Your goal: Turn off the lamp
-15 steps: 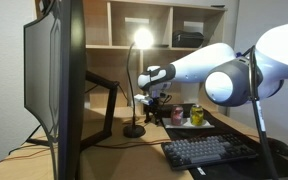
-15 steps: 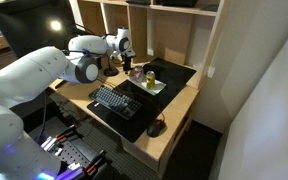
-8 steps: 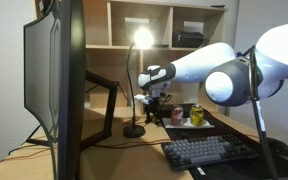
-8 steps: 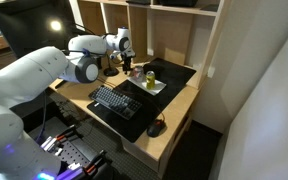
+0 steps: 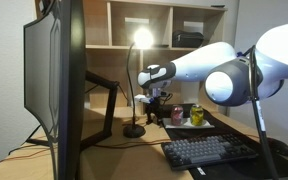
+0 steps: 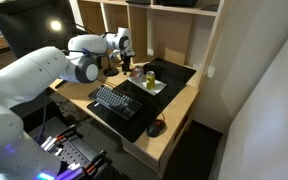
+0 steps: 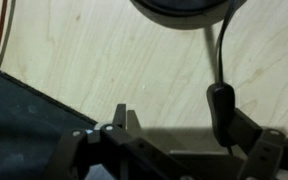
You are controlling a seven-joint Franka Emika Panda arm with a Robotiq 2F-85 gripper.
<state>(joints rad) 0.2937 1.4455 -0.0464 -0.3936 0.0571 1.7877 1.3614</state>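
Only the gripper has moved slightly in the last second. The lamp still shines on the bench, with its base just ahead of the gripper. The fingers stay wide and hold nothing, so I judge the switching off not yet done.

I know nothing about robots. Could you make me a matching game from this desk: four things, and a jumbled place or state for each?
1 lamp
2 keyboard
3 mouse
4 gripper

A open, near the lamp's base
B by the desk's front corner
C lit
D on a dark mat

Pairs: 1-C, 2-D, 3-B, 4-A
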